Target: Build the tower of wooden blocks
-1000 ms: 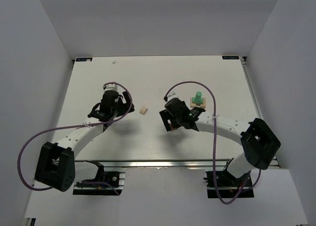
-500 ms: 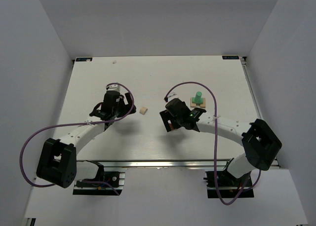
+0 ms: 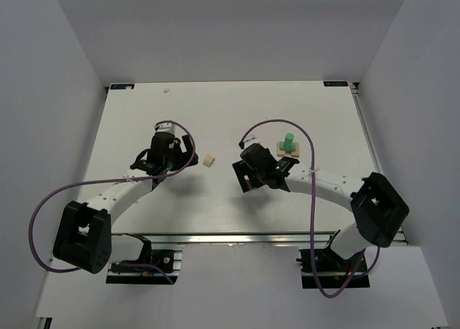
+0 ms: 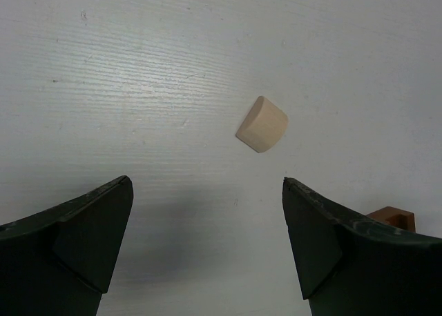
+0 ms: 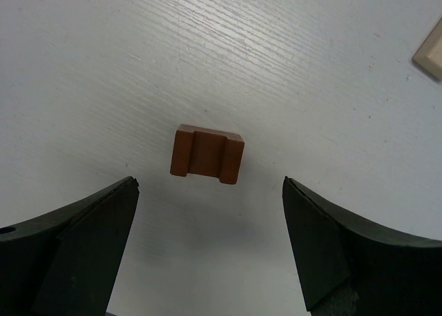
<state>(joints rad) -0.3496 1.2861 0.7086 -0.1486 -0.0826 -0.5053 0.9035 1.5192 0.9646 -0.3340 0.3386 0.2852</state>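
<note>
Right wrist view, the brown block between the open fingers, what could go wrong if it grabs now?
The brown block lies slightly skewed to the open right gripper, so closing may twist it instead of clamping it. The green-topped stack stands close beside that gripper; a swing could topple it.

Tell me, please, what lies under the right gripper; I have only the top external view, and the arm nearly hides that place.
Observer: A dark brown notched block lies flat on the table, between the open jaws of the right gripper, touching neither.
Operator: Does the notch face up?
Observer: Yes, the groove faces up, toward the wrist camera.
Operator: And the left gripper?
Observer: The left gripper is open as well; the pale tan block lies ahead of its jaws, not between them.
</note>
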